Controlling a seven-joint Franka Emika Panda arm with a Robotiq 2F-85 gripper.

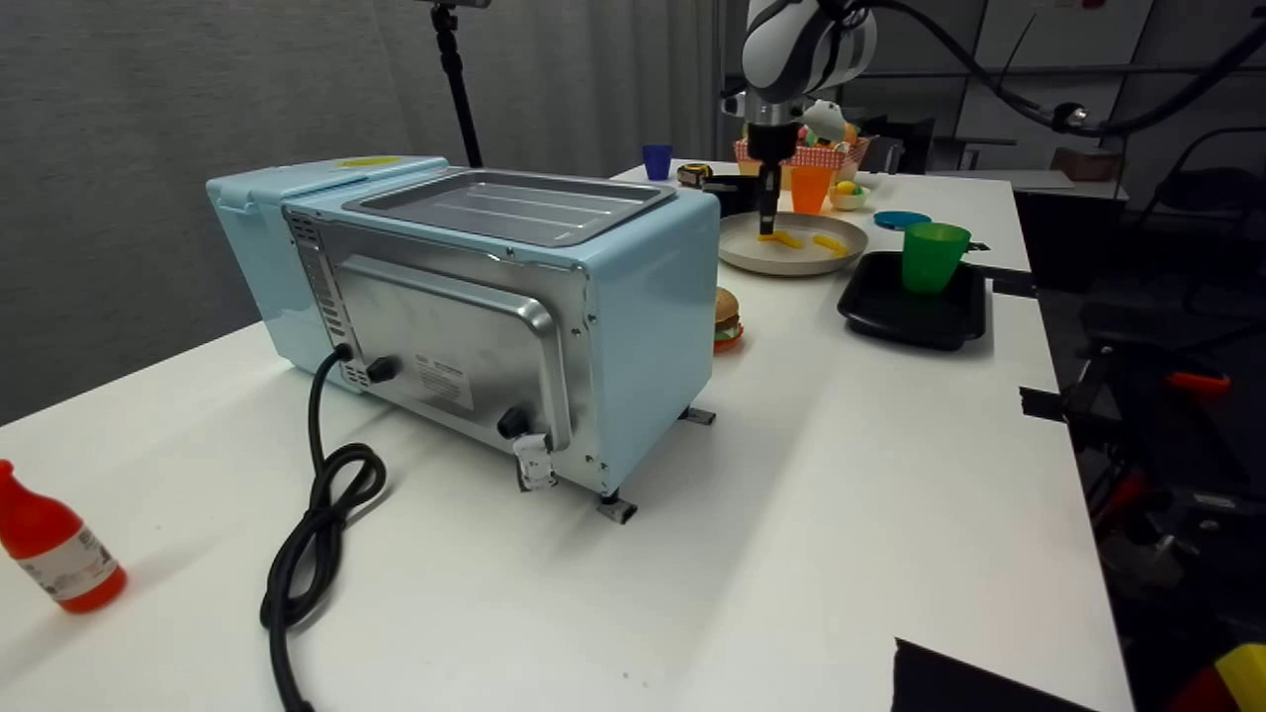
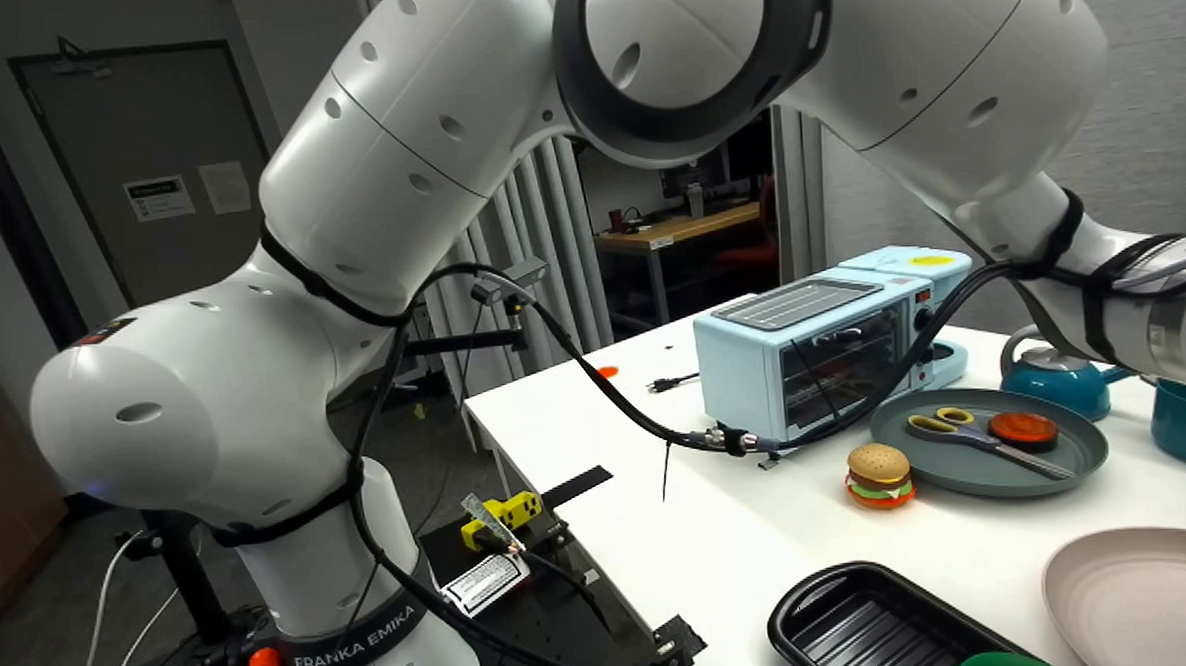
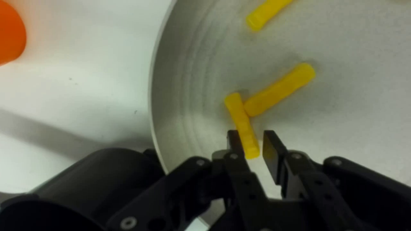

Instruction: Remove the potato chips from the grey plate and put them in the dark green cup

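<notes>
Jaws stand apart in the wrist view, the gripper (image 3: 251, 141) straddling a yellow chip (image 3: 239, 115) on the grey plate (image 3: 192, 80) toward its rim, presumably to pinch crosswise. In an exterior view, the green cup (image 1: 932, 257) stands on the black tray (image 1: 880, 297), apparently as receptacle.

We find the grey plate (image 2: 1150, 594), green cup (image 2: 1003, 665) and black tray (image 2: 871, 626) cut off by the bottom edge of an exterior view. In an exterior view the oven (image 1: 475, 336) hides part of the burger (image 1: 729, 316), and the label (image 1: 71, 566) on the red bottle (image 1: 45, 524) is too small to read. The wrist view's top edge crops one chip (image 3: 268, 13), its left edge an orange cup (image 3: 9, 35).
</notes>
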